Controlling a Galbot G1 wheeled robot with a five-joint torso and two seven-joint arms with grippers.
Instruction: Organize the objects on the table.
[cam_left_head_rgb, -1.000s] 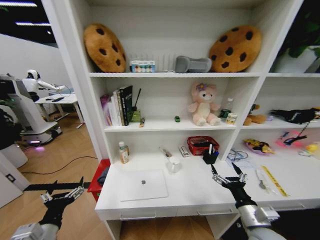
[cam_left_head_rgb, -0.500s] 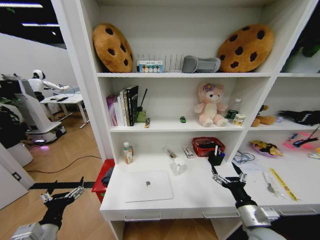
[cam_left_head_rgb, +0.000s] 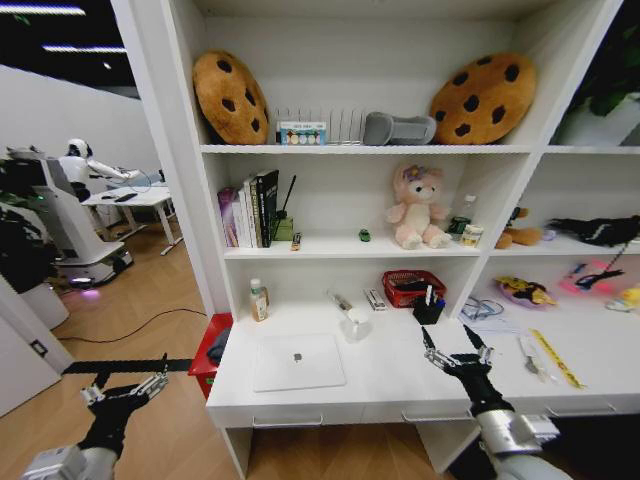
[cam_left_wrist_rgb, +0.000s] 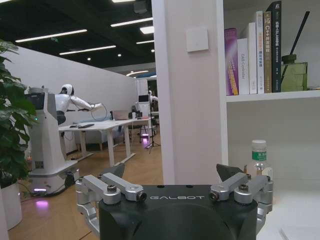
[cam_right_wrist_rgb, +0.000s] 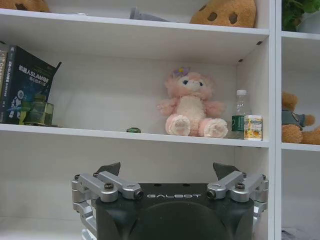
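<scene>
On the table: the laptop (cam_left_head_rgb: 298, 362) lay shut and flat on the white table (cam_left_head_rgb: 390, 385), its long side running along the front edge.
Right gripper: the right gripper (cam_left_head_rgb: 456, 352) hovered over the table just to the laptop's right, fingers spread, holding nothing.
Left gripper: the left gripper (cam_left_head_rgb: 127, 384) hung over the floor beyond the table's left end, fingers likewise spread and empty.
Key relation: the laptop sat between the two, nearer the right gripper, I judged.
Small things: the green piece (cam_left_head_rgb: 364, 235) rested on the shelf above; the pens probably stood in the dark cup (cam_left_head_rgb: 429, 310).
</scene>
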